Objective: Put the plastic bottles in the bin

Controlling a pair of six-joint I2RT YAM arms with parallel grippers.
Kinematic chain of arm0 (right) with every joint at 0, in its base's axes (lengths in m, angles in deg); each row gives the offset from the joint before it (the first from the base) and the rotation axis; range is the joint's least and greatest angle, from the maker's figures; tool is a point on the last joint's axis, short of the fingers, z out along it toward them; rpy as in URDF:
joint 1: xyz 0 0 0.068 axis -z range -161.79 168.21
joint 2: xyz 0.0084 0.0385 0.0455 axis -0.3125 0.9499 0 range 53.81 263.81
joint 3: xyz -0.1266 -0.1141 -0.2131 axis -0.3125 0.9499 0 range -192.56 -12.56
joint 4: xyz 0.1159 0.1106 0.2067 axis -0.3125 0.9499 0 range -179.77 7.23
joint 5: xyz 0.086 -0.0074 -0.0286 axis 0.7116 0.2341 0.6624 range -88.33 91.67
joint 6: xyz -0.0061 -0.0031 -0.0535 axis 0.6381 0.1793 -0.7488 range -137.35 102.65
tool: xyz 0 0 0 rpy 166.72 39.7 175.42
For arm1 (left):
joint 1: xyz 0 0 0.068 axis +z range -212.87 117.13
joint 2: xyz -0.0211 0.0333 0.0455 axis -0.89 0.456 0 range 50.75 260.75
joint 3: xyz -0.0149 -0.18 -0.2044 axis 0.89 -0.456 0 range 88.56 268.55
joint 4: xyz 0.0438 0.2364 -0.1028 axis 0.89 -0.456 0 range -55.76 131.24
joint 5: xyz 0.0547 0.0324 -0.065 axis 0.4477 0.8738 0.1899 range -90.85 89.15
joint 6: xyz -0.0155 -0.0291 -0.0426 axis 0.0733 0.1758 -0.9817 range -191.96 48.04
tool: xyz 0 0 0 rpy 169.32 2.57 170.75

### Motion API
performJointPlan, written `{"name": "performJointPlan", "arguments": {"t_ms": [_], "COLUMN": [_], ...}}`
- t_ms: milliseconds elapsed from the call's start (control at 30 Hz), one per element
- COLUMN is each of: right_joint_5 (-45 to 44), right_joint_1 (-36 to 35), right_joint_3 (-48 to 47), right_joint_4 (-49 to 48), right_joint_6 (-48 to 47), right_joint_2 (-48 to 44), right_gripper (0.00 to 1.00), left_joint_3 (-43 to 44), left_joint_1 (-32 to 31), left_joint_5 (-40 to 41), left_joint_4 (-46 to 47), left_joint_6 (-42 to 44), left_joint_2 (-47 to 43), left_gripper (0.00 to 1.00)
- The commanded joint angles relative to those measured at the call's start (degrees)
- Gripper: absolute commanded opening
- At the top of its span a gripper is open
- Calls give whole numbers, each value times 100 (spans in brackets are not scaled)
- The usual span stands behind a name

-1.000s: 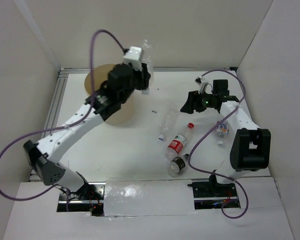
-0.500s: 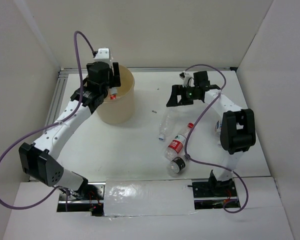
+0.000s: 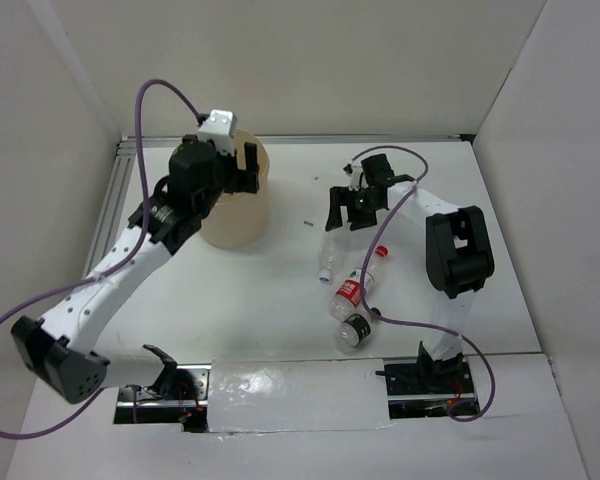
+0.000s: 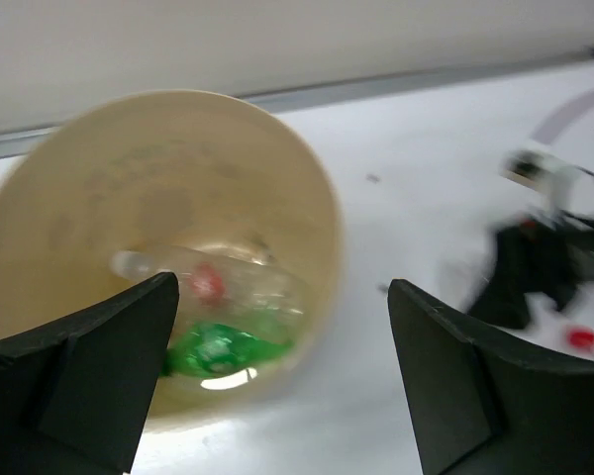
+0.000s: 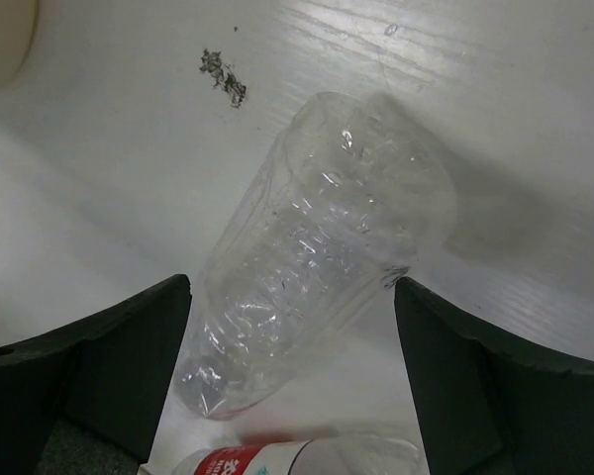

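The right jaws are released and spread wide, straddling from above a clear unlabelled bottle that lies flat on the bench, right of the bin. Its long axis runs far to near, slanting slightly across the gap, so a small wrist turn before descending looks wise. The left jaws, also released and empty, hang over the bin, where a green bottle already lies, so the right arm is much nearer this bottle and the red-labelled bottle just beyond it.

Bottles in bin; loose bottles right of it.
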Motion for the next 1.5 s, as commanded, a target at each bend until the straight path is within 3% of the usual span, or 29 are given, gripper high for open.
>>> {"name": "performJointPlan", "arguments": {"t_ms": [0,100,167,233,267,367,467,633,700,833,933,1133,1233,1267,1367,1400,1467], "right_joint_5": [-278,-357,-305,-209,-25,388,661,1611,2198,2533,2394,1806,1542,1541,1480,1480,1480], "right_joint_1": [-163,-215,-215,-154,-154,-4,48,48,-22,-583,-1128,-1963,-2158,-2219,-2219,-2219,-2097], "right_joint_3": [-180,-234,-286,-470,-575,-1348,-2270,-4591,-4760,-4768,-5258,-6288,-6553,-6553,-6448,-6448,-6448], "right_joint_4": [53,124,124,185,263,763,984,941,-92,-2009,-2932,-3865,-3867,-3771,-3481,-3384,-3165], "right_joint_6": [130,183,183,60,7,-615,-1503,-2102,-1927,-1340,-900,-442,-380,-319,-318,-379,-380], "right_joint_2": [285,417,558,558,610,611,444,453,453,267,661,1725,2086,2140,2193,2193,2054], "right_gripper": [88,86,78,65,51,36,29,28,28,28,28,28,37,64,93,100,100], "left_joint_3": [-698,-1262,-1912,-2484,-2651,-3240,-3742,-4094,-4200,-4270,-4331,-4454,-4454,-4454,-4271,-4078,-3840], "left_joint_1": [-538,-1127,-1565,-1856,-2119,-2533,-2849,-3097,-3150,-3290,-3440,-3694,-3747,-3748,-3748,-3748,-3748], "left_joint_5": [-682,-841,-779,-832,-771,-665,-893,-1025,-1078,-1245,-1245,-1052,-947,-946,-893,-893,-893], "left_joint_4": [115,-70,-71,-9,60,174,482,905,1098,1274,1274,1327,1327,1327,1379,1379,1449], "left_joint_6": [124,-244,-534,-956,-1070,-1519,-1773,-1898,-1950,-2064,-2065,-2170,-2232,-2171,-1917,-1828,-1635], "left_joint_2": [-641,-967,-1186,-1240,-1310,-1310,-1250,-950,-792,-494,-432,-492,-607,-607,-607,-546,-257], "left_gripper": [99,99,99,99,99,99,99,99,99,99,99,98,98,98,99,99,99]}}
